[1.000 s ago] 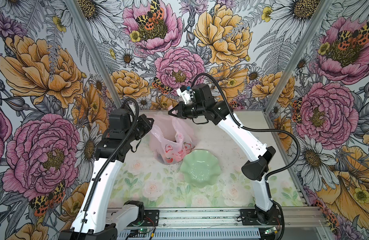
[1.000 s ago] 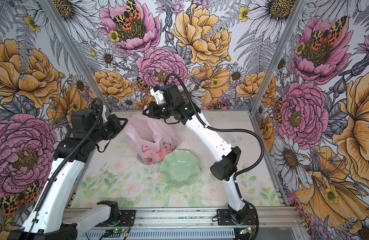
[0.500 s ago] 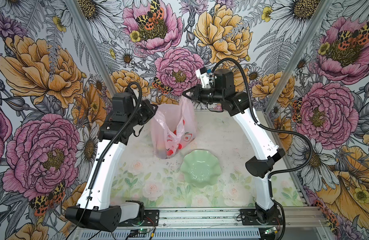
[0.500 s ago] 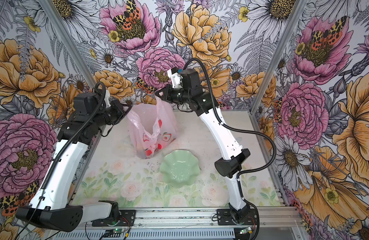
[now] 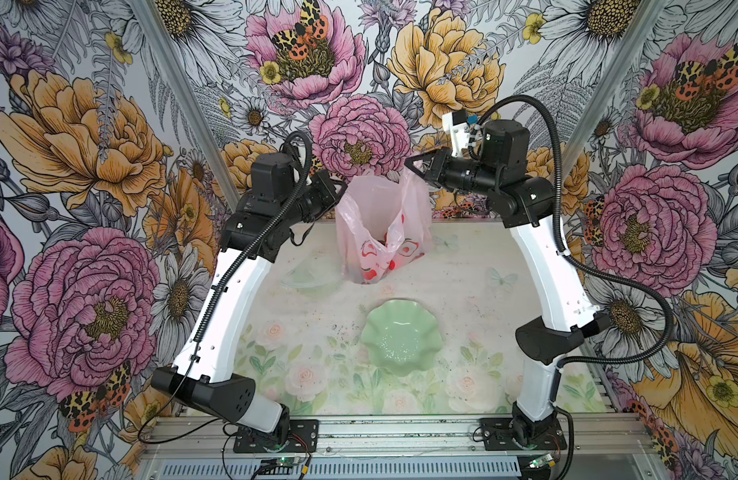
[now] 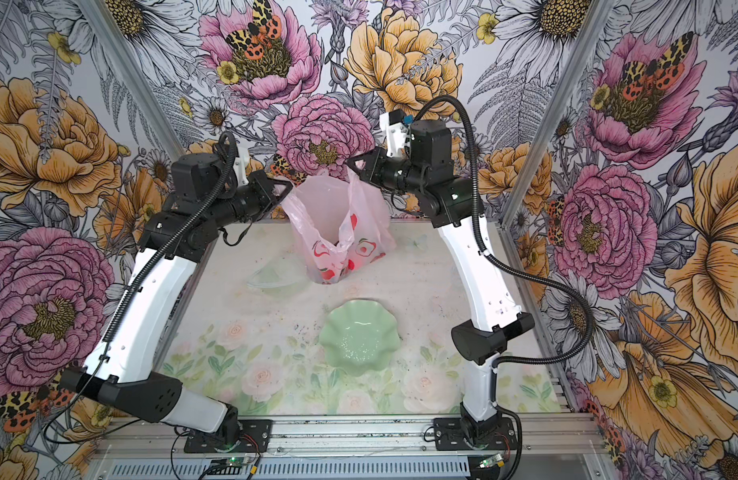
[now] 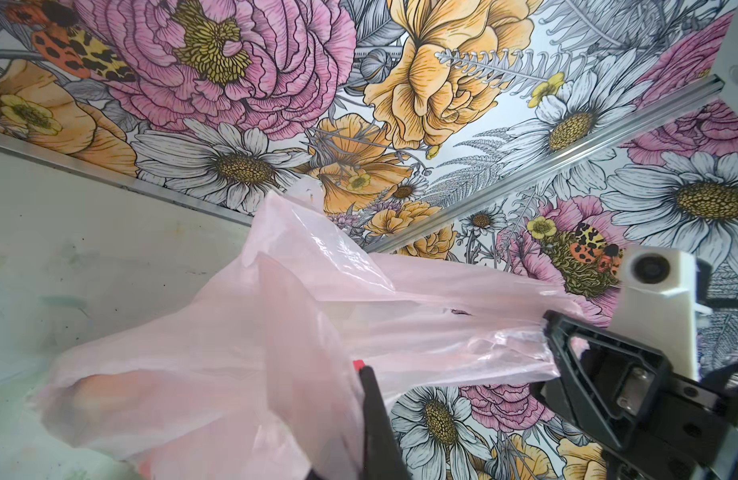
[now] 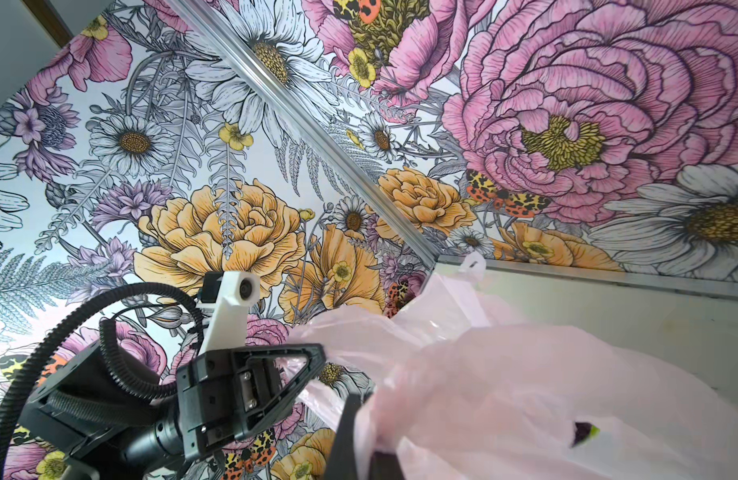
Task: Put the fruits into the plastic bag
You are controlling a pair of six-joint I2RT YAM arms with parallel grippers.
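Observation:
The plastic bag (image 5: 379, 224) (image 6: 334, 224) hangs upright between my two grippers, pale pink with red-white marks low on it. In both top views my left gripper (image 5: 340, 189) (image 6: 287, 185) is shut on its left handle, and my right gripper (image 5: 410, 164) (image 6: 352, 163) is shut on the right handle, a little higher. The left wrist view shows pink film (image 7: 275, 332) bunched at my left gripper (image 7: 361, 370). In the right wrist view the film (image 8: 525, 374) wraps my right gripper (image 8: 354, 405). The fruits are inside: a dark purple and green bit (image 8: 583, 432) shows through.
A pale green scalloped dish (image 5: 402, 338) (image 6: 359, 336) sits with nothing in it on the floral mat, in front of the bag. Flowered walls close in the back and both sides. Both arm bases stand on the metal rail (image 5: 400, 432) at the front.
Both grippers have risen and moved apart with the bag handles. The bag has gone from slumped on the table to stretched tall and hanging; the right gripper moved up and to the right.

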